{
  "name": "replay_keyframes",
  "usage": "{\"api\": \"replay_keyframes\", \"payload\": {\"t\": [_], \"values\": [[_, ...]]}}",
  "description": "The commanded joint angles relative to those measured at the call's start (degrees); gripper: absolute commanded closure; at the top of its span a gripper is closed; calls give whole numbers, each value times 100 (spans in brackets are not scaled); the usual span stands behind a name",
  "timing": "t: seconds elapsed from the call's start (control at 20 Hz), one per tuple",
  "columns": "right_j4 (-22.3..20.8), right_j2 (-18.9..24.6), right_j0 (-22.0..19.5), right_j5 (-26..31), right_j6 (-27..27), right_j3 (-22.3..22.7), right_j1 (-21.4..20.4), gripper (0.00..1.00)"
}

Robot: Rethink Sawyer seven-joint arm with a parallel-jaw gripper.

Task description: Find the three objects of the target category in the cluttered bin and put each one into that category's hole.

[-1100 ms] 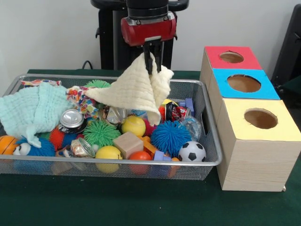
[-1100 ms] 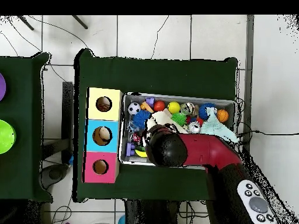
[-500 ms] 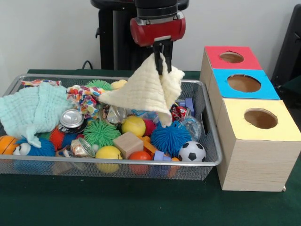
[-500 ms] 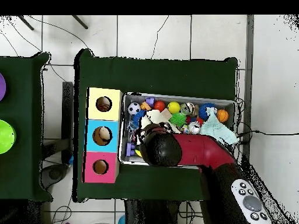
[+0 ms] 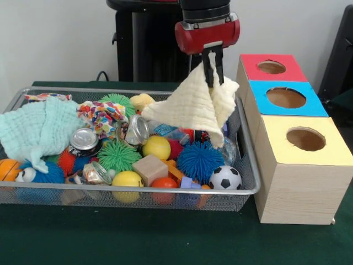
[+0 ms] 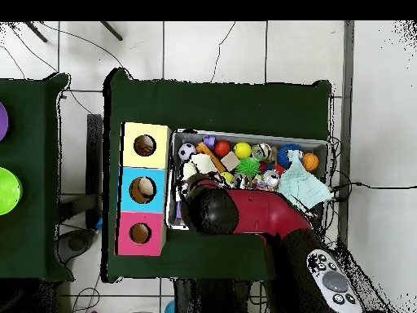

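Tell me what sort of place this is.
Likely a robotics lab set up for a sorting test: a gripper holding a cream cloth over a wire bin of toys, a wooden box with three coloured holes, and cables across the tiled floor.

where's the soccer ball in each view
Front view: the small black-and-white soccer ball lies in the wire bin's near right corner, beside the yellow-topped wooden box.
Overhead view: the ball is in the bin's upper left corner.
Shared landmark: the yellow-topped box, next to it in both.
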Motion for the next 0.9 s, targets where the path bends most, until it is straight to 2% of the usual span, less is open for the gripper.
{"api": "replay_keyframes", "payload": {"t": [0.05,0.15,0.2,0.55,0.9], "values": [[129,-268,66,34,1098,170,155,100],[114,-295,82,136,1023,137,159,100],[107,-309,90,188,986,120,162,0],[-107,-508,168,699,674,-106,162,0],[-584,-905,201,1298,236,-703,313,0]]}}
